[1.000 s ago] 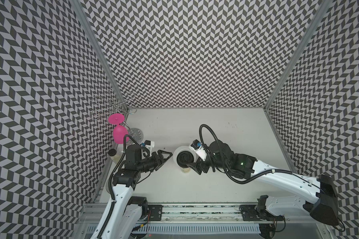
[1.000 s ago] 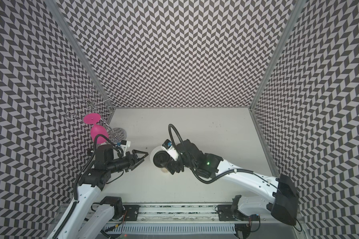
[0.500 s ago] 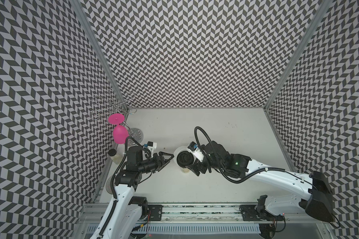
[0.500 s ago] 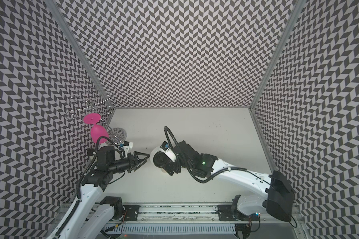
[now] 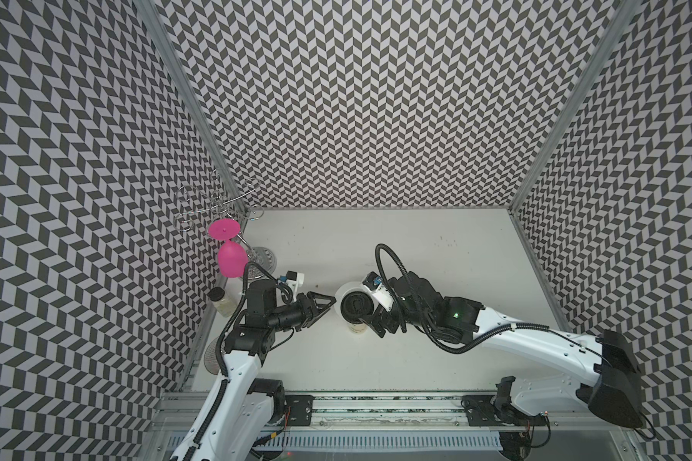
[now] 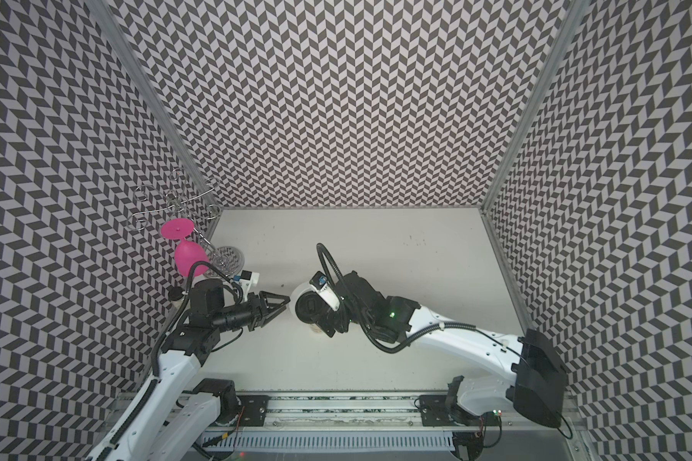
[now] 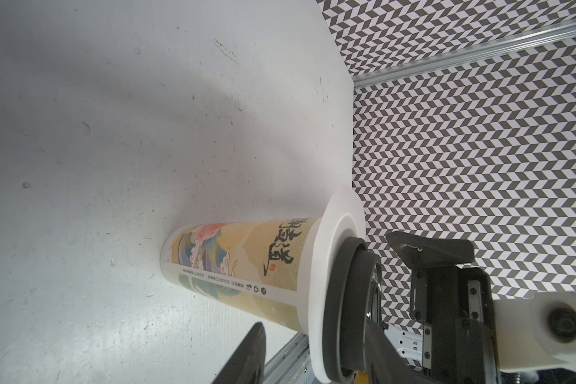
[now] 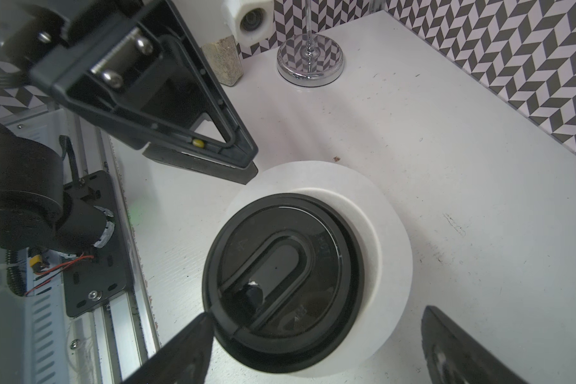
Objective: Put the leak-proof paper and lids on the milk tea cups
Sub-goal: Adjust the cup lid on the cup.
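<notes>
Top view: milk tea cup (image 5: 356,328) upright mid-counter (image 5: 416,247). Leak-proof paper (image 5: 345,290) lies over rim, black lid (image 5: 355,308) on top, likely pinning it. Left gripper (image 5: 328,302) beside paper edge, empty, cannot tell how far open.
Left wrist: paper (image 7: 343,212) flat on rim, under lid.
Right wrist: right gripper (image 8: 316,316) spread wide, straddling lid, gripping nothing.

One each: cup (image 7: 233,262), paper (image 8: 389,232), lid (image 8: 280,266), goblet (image 5: 231,259); possibly one jar (image 5: 221,305).

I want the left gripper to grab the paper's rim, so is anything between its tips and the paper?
Nothing visible does. The left gripper faces the bare rim of the leak-proof paper across an open gap; the black lid sits farther in, on top.
</notes>
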